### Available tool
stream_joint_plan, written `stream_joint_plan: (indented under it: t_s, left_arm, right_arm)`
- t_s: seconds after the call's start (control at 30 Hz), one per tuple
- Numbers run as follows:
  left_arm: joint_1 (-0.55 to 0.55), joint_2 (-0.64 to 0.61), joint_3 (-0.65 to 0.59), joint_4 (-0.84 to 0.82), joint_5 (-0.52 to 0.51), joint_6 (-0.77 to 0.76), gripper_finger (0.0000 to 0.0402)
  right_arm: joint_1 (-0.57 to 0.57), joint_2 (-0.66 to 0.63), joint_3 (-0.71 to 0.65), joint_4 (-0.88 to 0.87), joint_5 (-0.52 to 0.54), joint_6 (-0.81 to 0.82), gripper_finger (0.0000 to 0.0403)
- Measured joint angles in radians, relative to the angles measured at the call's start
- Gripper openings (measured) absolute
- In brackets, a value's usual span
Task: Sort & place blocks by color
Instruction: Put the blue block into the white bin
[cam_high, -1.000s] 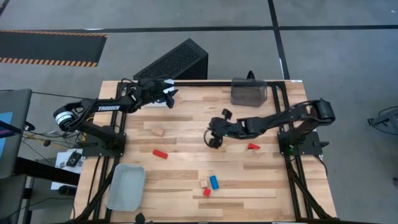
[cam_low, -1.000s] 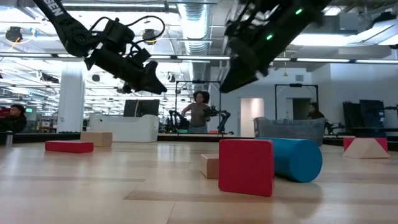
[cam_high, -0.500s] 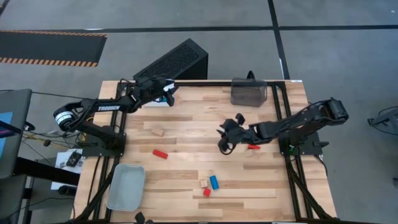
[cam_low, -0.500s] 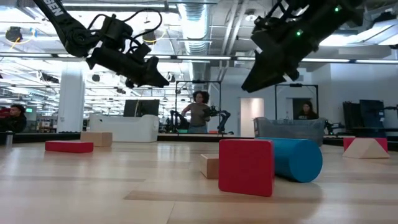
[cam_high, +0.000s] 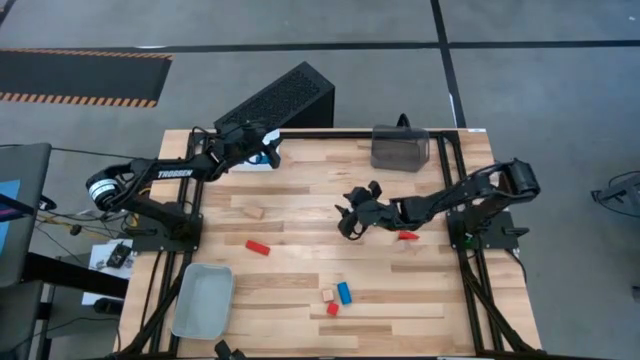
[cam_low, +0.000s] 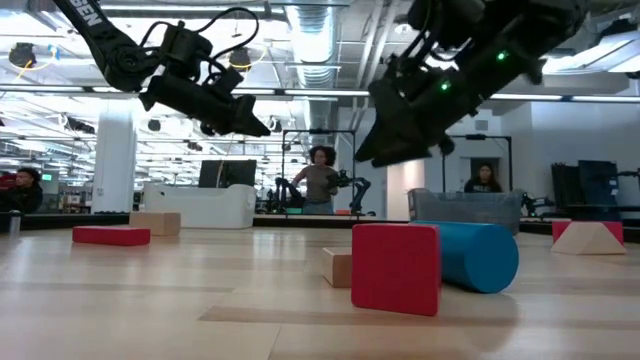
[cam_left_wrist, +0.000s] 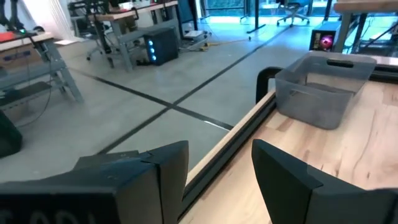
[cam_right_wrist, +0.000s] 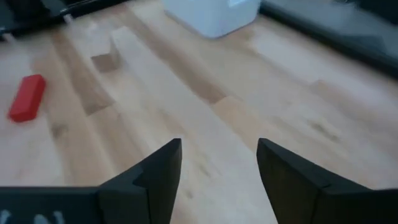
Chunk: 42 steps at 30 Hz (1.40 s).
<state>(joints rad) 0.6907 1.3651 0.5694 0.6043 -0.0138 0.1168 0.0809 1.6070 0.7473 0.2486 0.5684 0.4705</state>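
Several small blocks lie flat on the wooden table. A wood block and a red bar sit left of centre; both also show in the right wrist view, the wood block and the red bar. A red wedge lies right of centre. Near the front edge a wood block, a blue block and a red cube cluster together. My right gripper hovers open above bare table at the centre, holding nothing. My left gripper hangs open and empty at the far left, by a white bin.
A dark tinted bin stands at the far edge, right of centre, also seen from the left wrist as a bin. A grey bin sits at the near left corner. A black box lies beyond the far edge. People stand in the room behind.
My right gripper swung a little toward the table's right and near side, then came back toward the left and far side, ending close to where it was, still open and above the table. My left gripper edged slightly toward the far edge. No block moved.
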Motion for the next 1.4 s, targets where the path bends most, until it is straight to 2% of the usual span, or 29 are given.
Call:
stream_joint_plan:
  t_s: [0.17, 0.37, 0.57, 0.87, 1.0, 1.1, 1.27, 1.4]
  left_arm:
    - [-0.011, 0.000, 0.000, 0.042, 0.029, -0.075, 0.0168]
    - [-0.067, 0.000, 0.000, 0.053, 0.123, -0.166, 0.0168]
    - [-0.163, 0.000, 0.000, 0.032, 0.137, -0.174, 0.0168]
    - [-0.371, 0.000, 0.000, -0.028, 0.131, -0.230, 0.0168]
    - [-0.498, 0.000, 0.000, -0.014, 0.062, -0.235, 0.0168]
    - [-0.592, 0.000, 0.000, -0.007, 0.024, -0.220, 0.0168]
    - [-0.718, 0.000, 0.000, -0.094, 0.034, -0.135, 0.0168]
    - [-0.783, 0.000, 0.000, -0.128, 0.032, -0.088, 0.0168]
  right_arm:
    - [0.028, 0.037, -0.001, -0.014, -0.083, 0.037, 0.0239]
    - [0.100, 0.013, 0.000, -0.034, -0.092, 0.037, 0.0240]
    - [0.153, 0.002, 0.000, -0.038, -0.090, 0.038, 0.0240]
    - [0.288, 0.002, 0.000, -0.061, -0.068, 0.107, 0.0240]
    - [0.349, 0.003, 0.000, -0.057, -0.063, 0.164, 0.0240]
    - [0.387, 0.026, 0.000, -0.021, -0.060, 0.197, 0.0240]
    - [0.428, 0.106, 0.003, 0.147, -0.066, 0.240, 0.0240]
    - [0.454, 0.188, 0.046, 0.122, -0.092, 0.257, 0.0240]
